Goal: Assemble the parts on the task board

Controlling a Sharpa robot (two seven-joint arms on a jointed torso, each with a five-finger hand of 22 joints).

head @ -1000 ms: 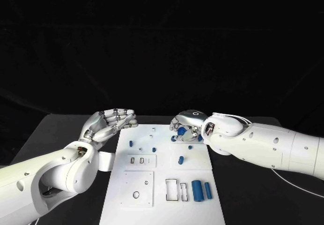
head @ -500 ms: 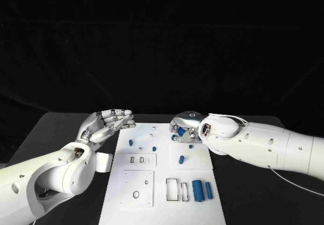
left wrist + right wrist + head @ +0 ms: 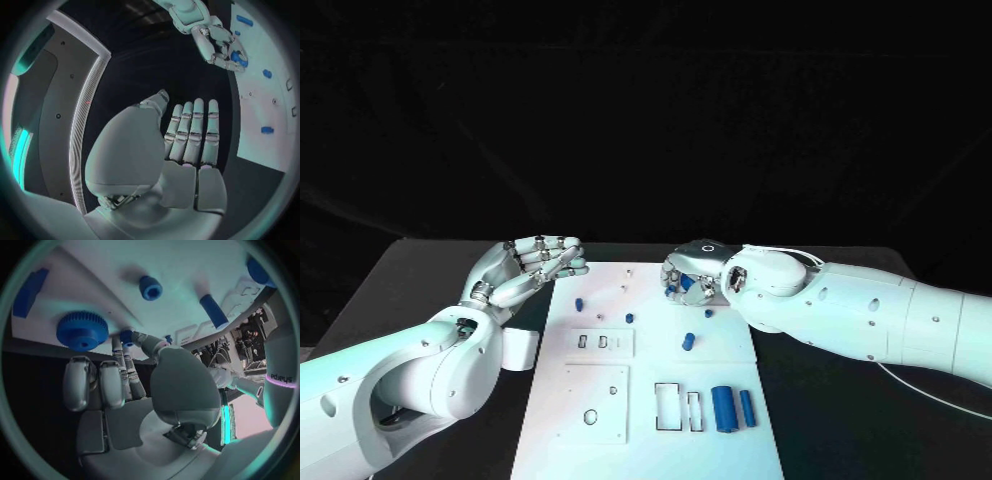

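The white task board [image 3: 661,440] lies in the middle of the black table. My right hand [image 3: 692,270] hovers over its far right corner, fingers curled down, pinching a small blue peg [image 3: 127,335] between thumb and fingertips. Just beside those fingers a blue gear [image 3: 82,330] rests on the board [image 3: 181,265]. My left hand [image 3: 531,262] is raised beside the board's far left corner, fingers straight and close together, palm bare [image 3: 187,135]. In the left wrist view the right hand [image 3: 215,40] shows above the board [image 3: 262,100].
Two blue cylinders [image 3: 721,406] lie at the board's near right beside rectangular cut-outs. Small blue pegs [image 3: 687,341] dot its middle and far part [image 3: 581,300]. A white block-like part of my left arm shows off the board's left edge. Black table lies on both sides.
My right hand has edged slightly left and lower over the far right corner. The left hand has barely shifted. The parts on the board lie where they were.
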